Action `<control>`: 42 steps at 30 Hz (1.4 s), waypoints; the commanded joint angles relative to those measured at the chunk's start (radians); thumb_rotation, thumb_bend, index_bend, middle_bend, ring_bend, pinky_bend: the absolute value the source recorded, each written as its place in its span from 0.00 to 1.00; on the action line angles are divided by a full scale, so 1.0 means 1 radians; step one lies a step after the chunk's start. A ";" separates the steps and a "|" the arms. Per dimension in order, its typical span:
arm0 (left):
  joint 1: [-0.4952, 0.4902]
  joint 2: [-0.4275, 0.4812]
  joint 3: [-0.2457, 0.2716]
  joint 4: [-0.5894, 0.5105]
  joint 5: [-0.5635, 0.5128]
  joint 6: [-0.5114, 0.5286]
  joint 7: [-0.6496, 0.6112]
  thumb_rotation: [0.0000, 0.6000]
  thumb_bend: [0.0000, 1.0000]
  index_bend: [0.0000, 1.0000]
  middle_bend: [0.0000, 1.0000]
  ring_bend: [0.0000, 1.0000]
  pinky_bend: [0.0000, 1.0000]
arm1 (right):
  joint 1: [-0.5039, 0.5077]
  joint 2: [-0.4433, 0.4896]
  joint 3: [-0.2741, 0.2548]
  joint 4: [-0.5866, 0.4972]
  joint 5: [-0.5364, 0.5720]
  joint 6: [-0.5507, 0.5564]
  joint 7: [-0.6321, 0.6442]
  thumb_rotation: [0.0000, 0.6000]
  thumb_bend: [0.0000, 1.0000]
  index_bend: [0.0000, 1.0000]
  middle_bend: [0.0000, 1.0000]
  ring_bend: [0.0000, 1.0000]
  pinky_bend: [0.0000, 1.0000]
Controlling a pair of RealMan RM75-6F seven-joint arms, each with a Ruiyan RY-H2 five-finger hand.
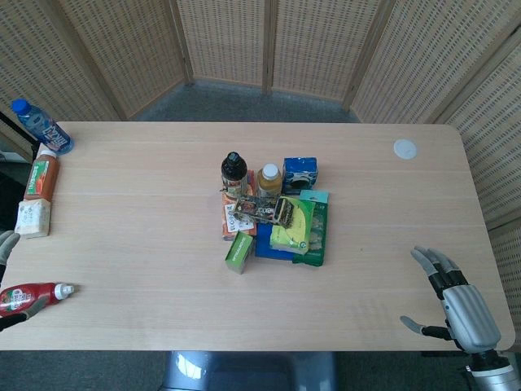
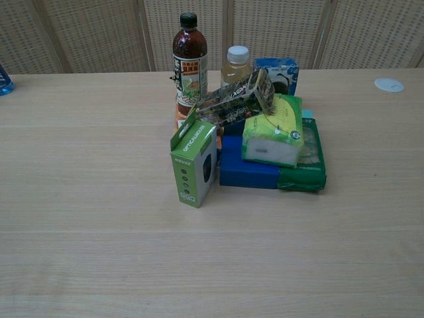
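- Red plastic, glossy: a sauce bottle [image 1: 31, 296] with a white cap lies on its side at the left front corner of the pale wood-grain worktop [image 1: 146, 244].
- The left hand [image 1: 8, 281] shows only at the frame edge; its fingers curve above and below the bottle's body, but whether they clamp it I cannot tell.
- To grip well, I judge the hand should close around the thick middle of the body, not the tapered neck, since a smooth round bottle can roll or slide out.
- The right hand [image 1: 456, 305], grey metal with dark segments, rests well apart at the right front edge, fingers spread and holding nothing.
- In the centre stands a heap: a dark tea bottle [image 2: 189, 56], a yellow juice bottle [image 2: 236, 65], a green cardboard box [image 2: 194, 165] upright, a soft yellow-green tissue pack [image 2: 273, 129] lying on a flat blue box [image 2: 246, 169].
- Along the left edge lie a blue water bottle [image 1: 41, 126], an orange bottle [image 1: 42, 175] and a small white carton [image 1: 32, 218].
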 commanded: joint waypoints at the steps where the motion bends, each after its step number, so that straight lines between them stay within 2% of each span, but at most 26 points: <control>1: -0.001 0.000 0.002 0.000 0.002 -0.002 0.001 1.00 0.00 0.00 0.00 0.00 0.00 | -0.001 0.000 0.000 0.000 -0.001 0.001 -0.002 0.98 0.00 0.00 0.00 0.00 0.00; 9: -0.012 -0.008 0.010 0.013 -0.005 -0.037 0.013 1.00 0.00 0.00 0.00 0.00 0.00 | -0.003 0.003 -0.001 -0.002 0.000 0.004 0.003 0.97 0.00 0.00 0.00 0.00 0.00; 13: -0.049 -0.004 -0.003 0.056 -0.011 -0.085 0.005 1.00 0.00 0.00 0.00 0.00 0.00 | -0.003 -0.003 0.003 0.005 0.009 0.001 -0.012 0.97 0.00 0.00 0.00 0.00 0.00; 16: -0.125 0.004 -0.019 0.140 0.042 -0.158 -0.031 1.00 0.00 0.00 0.00 0.00 0.00 | 0.001 -0.010 0.009 0.004 0.024 -0.011 -0.024 0.97 0.00 0.00 0.00 0.00 0.00; 19: -0.236 -0.005 -0.036 0.261 0.160 -0.220 -0.088 1.00 0.00 0.00 0.00 0.00 0.00 | 0.006 -0.018 0.018 0.006 0.045 -0.020 -0.031 0.97 0.00 0.00 0.00 0.00 0.00; 25: -0.484 -0.085 -0.067 0.472 0.360 -0.333 -0.133 1.00 0.00 0.00 0.00 0.00 0.00 | 0.023 -0.038 0.043 0.010 0.097 -0.050 -0.055 0.98 0.00 0.00 0.00 0.00 0.00; 32: -0.742 -0.197 -0.040 0.646 0.548 -0.443 -0.146 1.00 0.00 0.00 0.00 0.00 0.00 | 0.037 -0.054 0.066 0.025 0.168 -0.088 -0.067 0.98 0.00 0.00 0.00 0.00 0.00; 35: -0.819 -0.262 -0.020 0.730 0.596 -0.438 -0.177 1.00 0.00 0.00 0.00 0.00 0.00 | 0.040 -0.052 0.076 0.027 0.187 -0.093 -0.057 0.98 0.00 0.00 0.00 0.00 0.00; 42: -0.933 -0.449 -0.007 0.975 0.637 -0.282 -0.265 1.00 0.00 0.00 0.00 0.00 0.00 | 0.041 -0.037 0.090 0.027 0.213 -0.096 -0.023 0.98 0.00 0.00 0.00 0.00 0.00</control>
